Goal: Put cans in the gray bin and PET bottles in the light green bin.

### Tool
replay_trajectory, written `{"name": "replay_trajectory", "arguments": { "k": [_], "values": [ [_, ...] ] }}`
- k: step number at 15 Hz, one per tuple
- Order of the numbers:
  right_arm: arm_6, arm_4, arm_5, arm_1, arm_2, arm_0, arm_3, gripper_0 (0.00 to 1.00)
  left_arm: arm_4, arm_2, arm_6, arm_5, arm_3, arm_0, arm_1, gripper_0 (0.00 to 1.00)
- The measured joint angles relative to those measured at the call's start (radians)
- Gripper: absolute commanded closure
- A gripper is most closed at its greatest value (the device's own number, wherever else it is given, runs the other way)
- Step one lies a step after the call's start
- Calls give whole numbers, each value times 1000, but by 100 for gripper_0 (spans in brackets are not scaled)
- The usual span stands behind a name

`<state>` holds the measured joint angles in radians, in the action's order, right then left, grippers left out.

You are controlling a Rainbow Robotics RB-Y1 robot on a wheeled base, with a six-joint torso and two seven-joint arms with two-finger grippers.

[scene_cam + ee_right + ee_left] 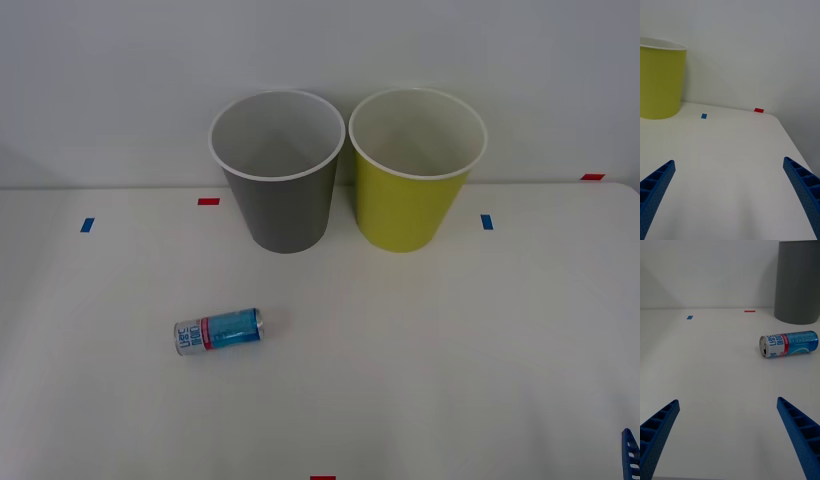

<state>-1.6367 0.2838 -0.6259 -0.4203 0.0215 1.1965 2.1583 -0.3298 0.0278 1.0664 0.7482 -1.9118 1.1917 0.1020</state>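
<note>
The can [789, 344] lies on its side on the white table [450, 350], ahead of the left gripper [728, 435] and off to one side of its wide-open jaws. The gray bin [277, 170] stands past the can. The right gripper [728, 195] has its jaws wide open too, holding nothing, with the light green bin [660, 82] far ahead.

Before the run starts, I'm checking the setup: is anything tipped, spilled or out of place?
Only the can lies on its side on the table, in front of the upright gray bin. No spill or damage shows.
</note>
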Motion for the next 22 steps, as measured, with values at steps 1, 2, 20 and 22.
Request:
{"name": "replay_trajectory", "arguments": {
  "k": [1, 2, 20, 22],
  "values": [
    [0, 0, 0, 0, 0, 0, 0, 0, 5, -3, 5, 1, -1, -9, 20, 0],
    [0, 0, 0, 0, 0, 0, 0, 0, 15, -9, 10, 0, -2, -23, 48, 0],
    [0, 0, 0, 0, 0, 0, 0, 0, 115, -133, 73, -235, -74, -307, 621, 0],
    [0, 0, 0, 0, 0, 0, 0, 0, 106, -136, 73, -328, -124, -331, 674, 0]
  ]
}}
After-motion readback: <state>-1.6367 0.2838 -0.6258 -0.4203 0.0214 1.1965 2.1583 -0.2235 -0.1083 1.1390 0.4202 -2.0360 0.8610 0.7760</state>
